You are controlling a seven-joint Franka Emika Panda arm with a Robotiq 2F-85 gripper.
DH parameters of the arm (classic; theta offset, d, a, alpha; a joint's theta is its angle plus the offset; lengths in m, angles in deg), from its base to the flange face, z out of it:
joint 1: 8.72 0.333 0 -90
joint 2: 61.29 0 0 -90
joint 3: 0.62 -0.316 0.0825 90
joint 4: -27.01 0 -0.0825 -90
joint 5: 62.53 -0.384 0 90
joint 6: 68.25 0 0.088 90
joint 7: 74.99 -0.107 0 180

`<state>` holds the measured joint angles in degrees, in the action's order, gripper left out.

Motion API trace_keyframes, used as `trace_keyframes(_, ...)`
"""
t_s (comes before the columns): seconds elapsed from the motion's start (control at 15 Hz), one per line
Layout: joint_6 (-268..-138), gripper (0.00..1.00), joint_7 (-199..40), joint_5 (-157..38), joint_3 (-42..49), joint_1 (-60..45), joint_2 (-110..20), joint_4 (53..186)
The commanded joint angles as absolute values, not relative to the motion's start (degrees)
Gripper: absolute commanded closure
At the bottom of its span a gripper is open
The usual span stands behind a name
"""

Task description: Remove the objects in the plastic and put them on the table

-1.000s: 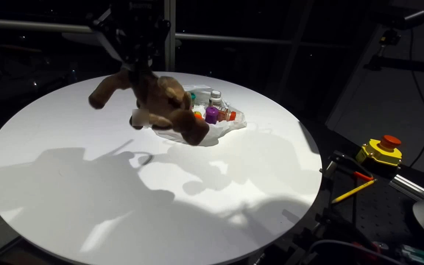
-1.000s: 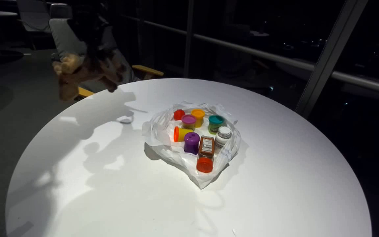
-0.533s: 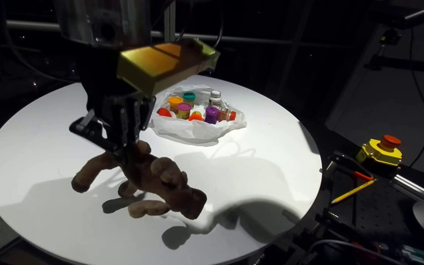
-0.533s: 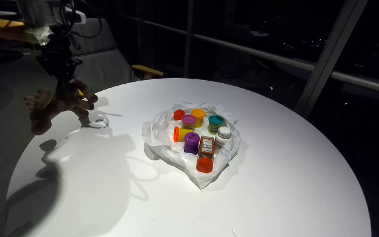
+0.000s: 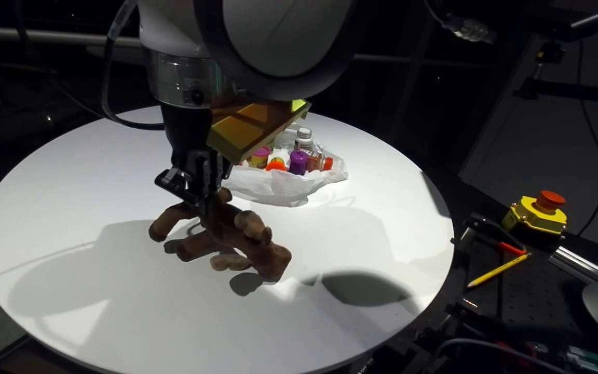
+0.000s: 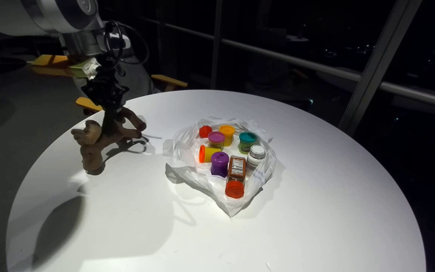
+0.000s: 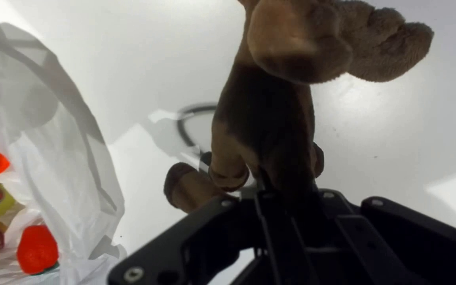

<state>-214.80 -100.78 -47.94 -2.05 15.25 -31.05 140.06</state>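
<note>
A brown plush moose (image 5: 229,228) hangs in my gripper (image 5: 205,205), which is shut on its body. In an exterior view the moose (image 6: 106,141) is low over the table, its head at or very near the surface; I cannot tell if it touches. The wrist view shows the moose (image 7: 267,103) between the fingers (image 7: 287,190). The opened white plastic bag (image 6: 181,168) lies beside it on the white table (image 6: 327,211). In it are a purple jar (image 6: 220,165), red-capped spice bottle (image 6: 237,168), white bottle (image 6: 256,158), teal-lidded tub (image 6: 247,142), yellow tub (image 6: 227,135) and others.
The bag also holds a pink-lidded tub (image 6: 216,139), a lying orange-lidded tub (image 6: 210,154) and a red object (image 6: 205,131). A yellow box (image 5: 257,127) is fixed at my wrist. An emergency stop (image 5: 543,208) and a pencil (image 5: 499,270) lie off the round table.
My gripper has come down with the moose from higher up to close over the table beside the bag. In the last half second it has shifted somewhat towards the bag. The bag's contents have not moved.
</note>
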Motion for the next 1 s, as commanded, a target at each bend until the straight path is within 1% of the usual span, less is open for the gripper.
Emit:
trace_keyframes(0.0, -214.21, 0.53, -100.84, -48.06, -1.29, 15.02, -33.19, 140.85)
trace_keyframes(0.07, -213.32, 0.46, -99.22, -50.22, -2.57, 13.40, -35.14, 141.73)
trace_keyframes(0.13, -213.07, 0.37, -99.02, -50.81, -2.67, 12.95, -36.11, 142.05)
trace_keyframes(0.27, -212.82, 0.23, -99.33, -51.58, -2.32, 11.86, -39.32, 143.42)
trace_keyframes(0.33, -212.46, 0.15, -98.86, -52.52, -2.42, 10.70, -40.53, 143.80)
trace_keyframes(0.47, -210.36, 0.01, -97.95, -54.31, -2.53, 8.40, -42.74, 144.28)
trace_keyframes(0.53, -209.72, 0.00, -96.47, -55.82, -2.88, 6.74, -43.29, 144.48)
trace_keyframes(0.73, -207.39, 0.00, -95.07, -56.80, -2.11, 3.78, -44.57, 144.55)
trace_keyframes(0.93, -205.97, 0.00, -92.69, -58.71, -2.14, 0.60, -42.96, 143.17)
